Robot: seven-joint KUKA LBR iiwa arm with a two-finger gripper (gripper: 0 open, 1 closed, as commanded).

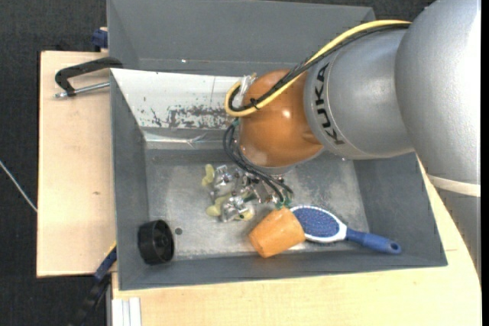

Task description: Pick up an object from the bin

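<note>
Frankly, the pick looks barely begun: my end effector (233, 195) is low over the floor of the grey bin (126, 164), near its middle, tucked under my orange wrist cover (275, 126). I cannot tell how wide it stands, nor whether it has hold of anything; the metal and pale yellowish bits there blur together. Nearest to it is an orange cup (275, 233) lying on its side just beside it, toward the near wall, touching a blue hairbrush (328, 226). A black wheel (155, 242) sits well apart in the near-left corner. Everything I can make out rests on the floor, so by my judgement the closing, the grasp and the lift are all left to do
</note>
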